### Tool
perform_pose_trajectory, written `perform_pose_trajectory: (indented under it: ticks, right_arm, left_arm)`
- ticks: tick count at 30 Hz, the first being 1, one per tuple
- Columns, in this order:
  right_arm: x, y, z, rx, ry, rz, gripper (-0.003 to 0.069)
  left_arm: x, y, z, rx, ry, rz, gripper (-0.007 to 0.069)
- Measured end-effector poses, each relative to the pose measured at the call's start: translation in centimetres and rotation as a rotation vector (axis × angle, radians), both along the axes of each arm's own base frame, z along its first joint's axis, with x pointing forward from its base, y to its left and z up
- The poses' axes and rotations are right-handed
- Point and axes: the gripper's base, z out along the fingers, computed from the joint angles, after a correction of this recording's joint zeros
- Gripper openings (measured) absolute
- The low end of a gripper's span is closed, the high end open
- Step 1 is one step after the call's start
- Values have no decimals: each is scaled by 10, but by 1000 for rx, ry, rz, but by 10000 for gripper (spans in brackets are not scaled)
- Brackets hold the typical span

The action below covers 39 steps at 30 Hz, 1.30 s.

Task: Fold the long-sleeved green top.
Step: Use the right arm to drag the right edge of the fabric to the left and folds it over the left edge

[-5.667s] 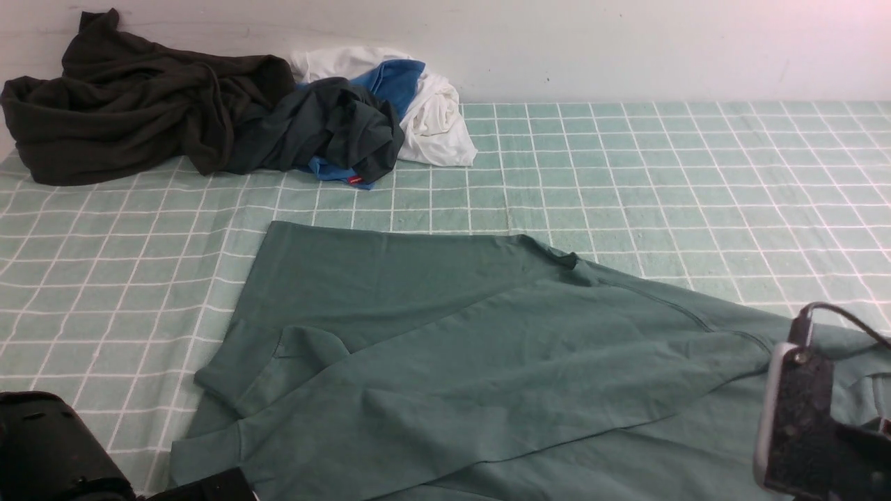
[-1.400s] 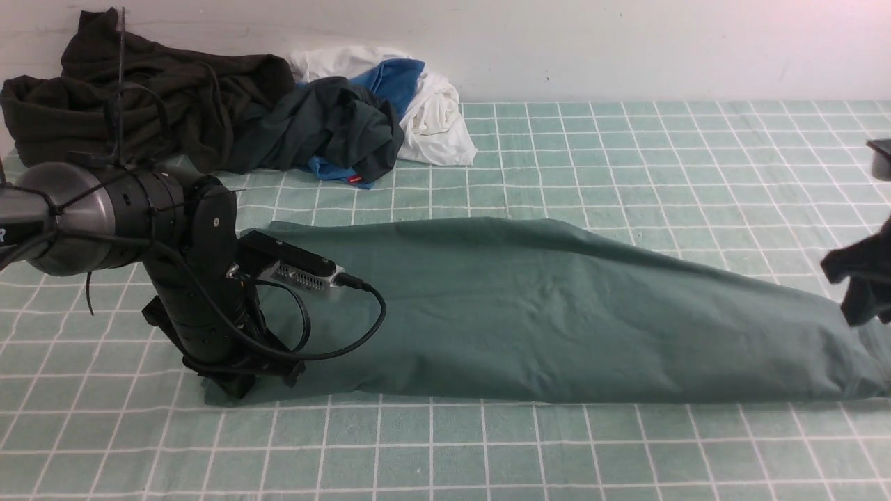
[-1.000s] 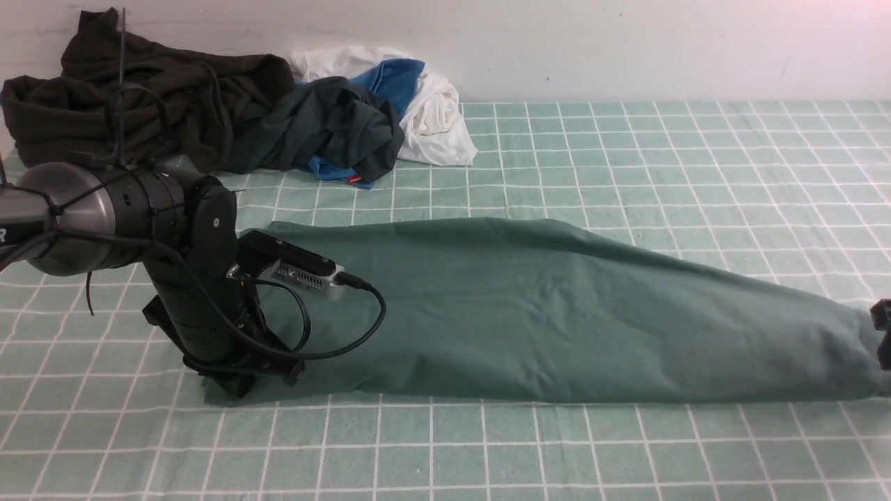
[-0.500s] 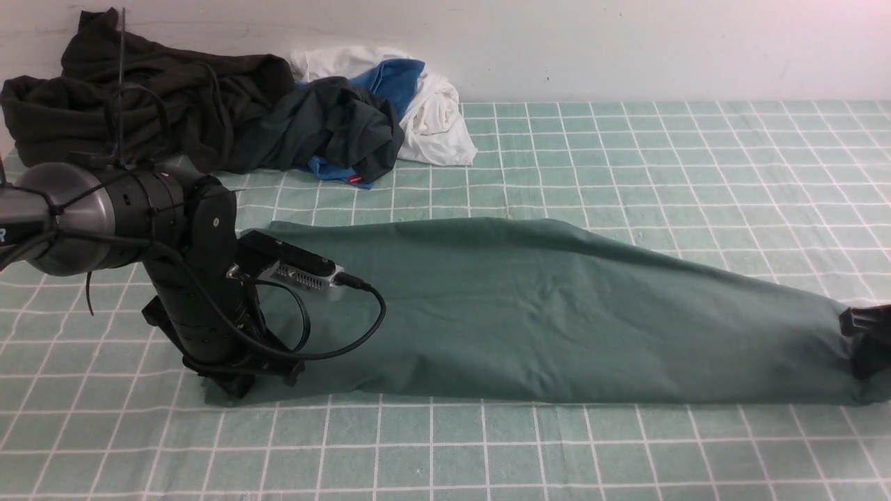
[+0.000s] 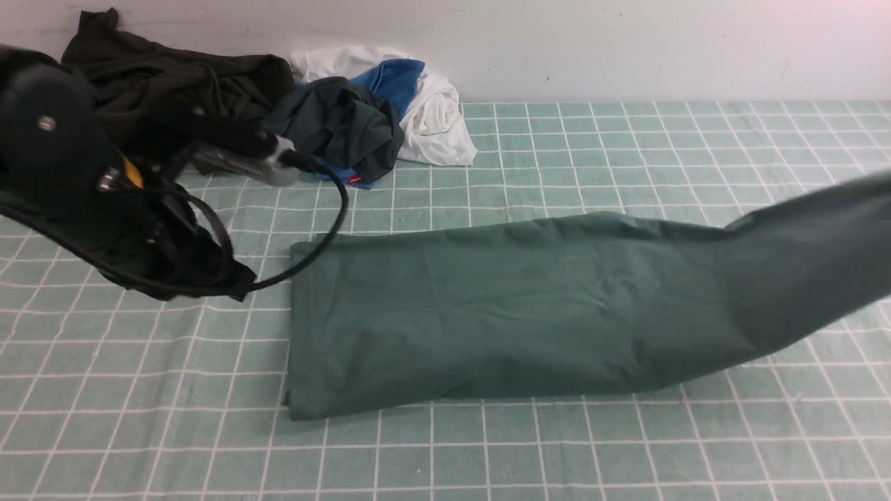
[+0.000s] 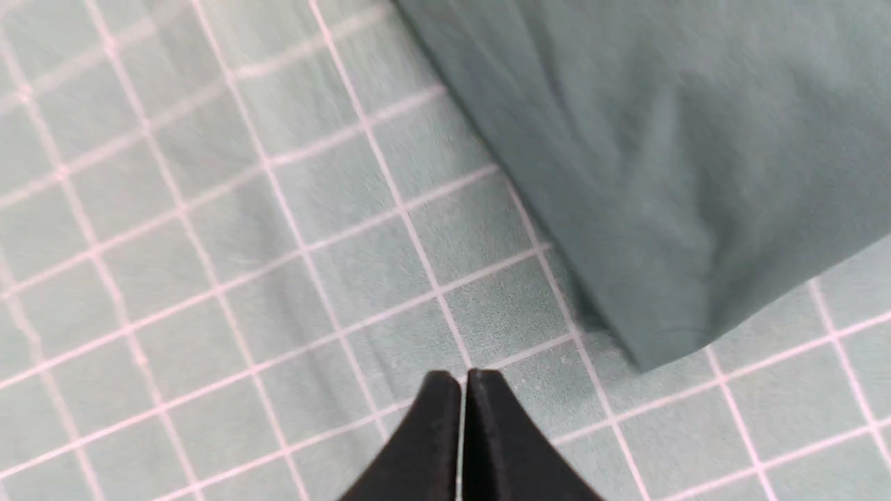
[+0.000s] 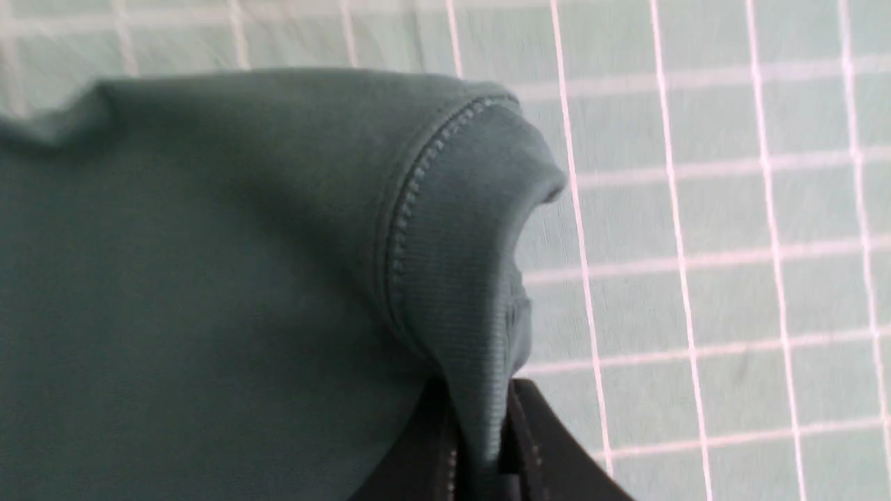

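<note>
Two tools noted. Left tool, jaws pressed together and empty, hovers just off the left corner of the sage-green long-sleeved jersey top, a long band on the pale green checked tabletop. Right tool pinches the top's ribbed right end, raised. Advised: carry it leftward, level, edges matched.

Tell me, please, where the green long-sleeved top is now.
Front view: the green long-sleeved top lies centrally, in front of the clothes pile; its right end raised in the right gripper.

The sage-green long-sleeved top lies folded lengthwise, right end lifted.
</note>
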Motion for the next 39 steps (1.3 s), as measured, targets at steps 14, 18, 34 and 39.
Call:
perform_pose_trajectory:
  ticks: [14, 18, 34, 39]
  right_arm:
    - [-15, 332, -11, 135, -186, 832, 38]
    - [-17, 387, -58, 185, -223, 908, 46]
    - [-17, 389, -87, 107, -84, 903, 531]
    - [-14, 393, -134, 92, 76, 870, 507]
  left_arm:
    - [-81, 19, 61, -69, -171, 13, -3]
    - [-88, 19, 51, -83, -141, 12, -3]
    - [-144, 34, 2, -94, -185, 29, -3]
    - [-169, 40, -26, -145, -212, 92, -3]
